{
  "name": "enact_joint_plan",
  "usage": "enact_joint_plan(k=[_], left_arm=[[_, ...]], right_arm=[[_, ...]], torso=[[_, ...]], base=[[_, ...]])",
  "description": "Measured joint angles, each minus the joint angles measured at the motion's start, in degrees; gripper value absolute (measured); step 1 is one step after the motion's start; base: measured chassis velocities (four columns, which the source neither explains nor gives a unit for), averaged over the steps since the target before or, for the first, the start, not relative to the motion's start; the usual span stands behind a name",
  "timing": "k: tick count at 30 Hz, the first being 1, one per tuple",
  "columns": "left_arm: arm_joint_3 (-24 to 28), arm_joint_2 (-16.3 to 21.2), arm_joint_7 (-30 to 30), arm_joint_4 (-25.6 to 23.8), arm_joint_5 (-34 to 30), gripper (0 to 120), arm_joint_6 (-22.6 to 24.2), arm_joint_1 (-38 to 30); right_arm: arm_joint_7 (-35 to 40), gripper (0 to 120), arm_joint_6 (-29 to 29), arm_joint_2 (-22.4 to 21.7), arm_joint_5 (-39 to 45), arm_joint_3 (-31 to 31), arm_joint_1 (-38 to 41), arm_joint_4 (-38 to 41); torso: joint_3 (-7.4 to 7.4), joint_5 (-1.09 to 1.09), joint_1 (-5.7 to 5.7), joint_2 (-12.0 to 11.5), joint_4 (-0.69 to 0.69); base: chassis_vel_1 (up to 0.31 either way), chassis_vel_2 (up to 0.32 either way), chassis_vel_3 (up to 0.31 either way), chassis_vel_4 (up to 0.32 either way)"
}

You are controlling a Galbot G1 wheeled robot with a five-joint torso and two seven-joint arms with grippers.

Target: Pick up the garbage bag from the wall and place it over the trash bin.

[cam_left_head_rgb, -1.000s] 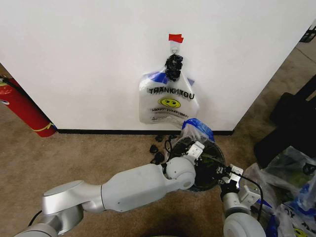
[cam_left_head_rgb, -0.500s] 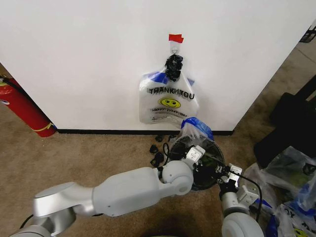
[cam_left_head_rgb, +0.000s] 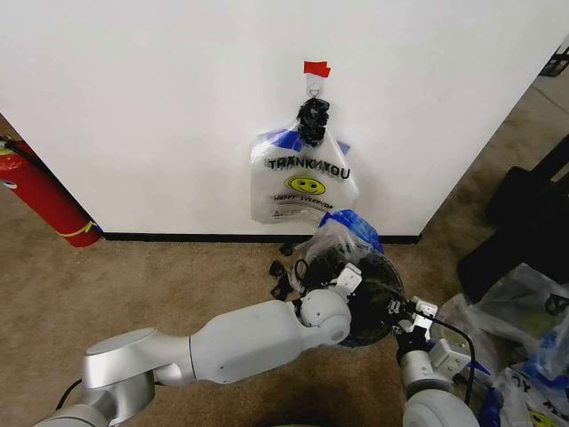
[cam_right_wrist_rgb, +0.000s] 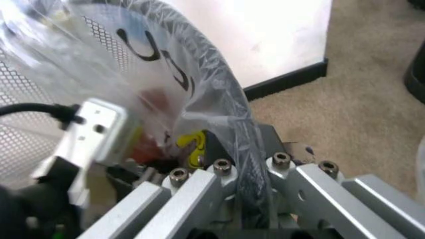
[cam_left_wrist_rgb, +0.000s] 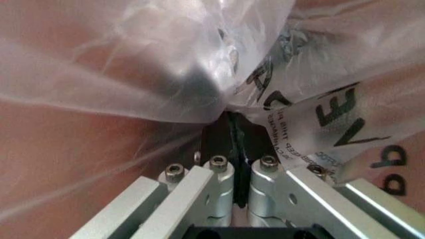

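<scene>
- The left gripper [cam_left_wrist_rgb: 232, 140] is clamped tight on a pinch of the garbage bag [cam_left_head_rgb: 342, 233], whose thin film bunches at the fingertips.
- The right gripper [cam_right_wrist_rgb: 239, 149] likewise pinches film against the right rim of the trash bin [cam_left_head_rgb: 380, 301].
- Change noted: over the last second the left gripper has shifted slightly toward the bin's near-left edge, and the film now bulges wider there. The mouth appears to be spreading over the rim, though coverage all round cannot be confirmed.
- A second bag [cam_left_head_rgb: 302, 178] of the same print hangs from the hook [cam_left_head_rgb: 314, 85] on the wall [cam_left_head_rgb: 160, 107] (red tape [cam_left_head_rgb: 316, 68] above it).
- The floor is tan carpet [cam_left_head_rgb: 178, 276], with small black parts [cam_left_head_rgb: 284, 277] lying beside the bin and a fire extinguisher [cam_left_head_rgb: 44, 200] standing at the far left.
</scene>
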Motion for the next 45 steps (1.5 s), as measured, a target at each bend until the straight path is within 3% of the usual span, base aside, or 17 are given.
enact_joint_plan(k=[10, 17, 19, 26, 37, 45], left_arm=[[1.4, -1.3, 0.3, 1.6, 0.7, 0, 0.8, -1.8], [2.2, 3.4, -0.1, -7.8, -3.0, 0, 2.1, -2.2], [2.3, 3.6, 0.0, -8.4, -3.2, 0, 2.2, -2.1], [2.0, 1.2, 1.9, -2.9, -0.7, 0, 1.3, -0.1], [0.9, -1.5, 1.1, 0.8, -8.3, 0, 1.6, -0.2], [0.5, -1.3, 0.6, 1.7, -9.0, 0, 1.1, 0.0]], right_arm=[[-1.6, 0, -0.1, -0.6, 0.1, 0.0, -0.1, 0.0], [-0.6, 0, -0.1, -0.7, 0.3, 0.4, 1.0, -1.6], [-0.6, 0, -0.1, -0.7, 0.3, 0.4, 1.0, -1.7], [-1.0, 0, 0.2, -0.1, -0.7, -1.4, 0.3, -1.1], [-2.1, 0, 0.2, 0.0, -0.7, -1.4, -0.6, 0.7], [-2.3, 0, 0.2, -0.3, -0.5, -1.1, -0.9, 1.0]], torso=[[0.0, 0.0, 0.0, 0.0, 0.0], [0.0, 0.0, 0.0, 0.0, 0.01], [0.0, 0.0, 0.0, 0.0, 0.01], [0.0, 0.0, 0.0, 0.0, -0.01], [0.0, 0.0, 0.0, 0.0, 0.0], [0.0, 0.0, 0.0, 0.0, -0.01]], base=[[0.0, 0.0, 0.0, 0.0], [0.0, 0.0, 0.0, 0.0], [0.0, 0.0, 0.0, 0.0], [0.0, 0.0, 0.0, 0.0], [0.0, 0.0, 0.0, 0.0], [0.0, 0.0, 0.0, 0.0]])
